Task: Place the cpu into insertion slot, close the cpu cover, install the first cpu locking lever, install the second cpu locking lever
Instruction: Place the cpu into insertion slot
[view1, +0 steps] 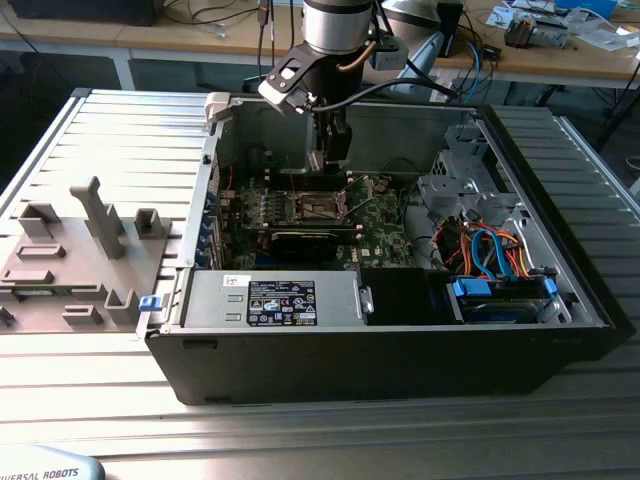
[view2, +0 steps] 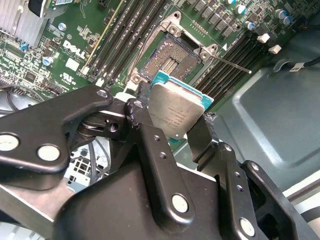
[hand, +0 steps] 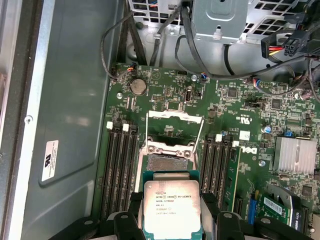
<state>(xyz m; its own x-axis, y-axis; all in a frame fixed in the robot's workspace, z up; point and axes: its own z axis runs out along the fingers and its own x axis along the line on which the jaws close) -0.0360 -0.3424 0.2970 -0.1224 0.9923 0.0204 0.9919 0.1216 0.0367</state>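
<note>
My gripper (view2: 172, 117) is shut on the cpu (view2: 176, 107), a small square chip with a silvery top and a teal edge, gripped by two opposite sides. The cpu (hand: 172, 207) hangs just above the green board, close beside the insertion slot (hand: 167, 162), whose dark centre lies bare inside its silver rim. In the second wrist view the insertion slot (view2: 170, 60) sits just beyond the chip. The cpu cover (hand: 173, 115) stands swung open past the socket. Two thin locking levers (hand: 201, 134) are raised at its sides. In the exterior view the gripper (view1: 328, 152) hovers inside the open case above the insertion slot (view1: 318, 208).
Long black memory slots (hand: 120, 170) flank the socket on both sides. A drive cage (view1: 455, 180) with coloured cables (view1: 490, 250) fills the case toward the exterior view's right. A power supply (view1: 275, 300) lies at the front. Grey fixtures (view1: 90, 240) stand on the table outside.
</note>
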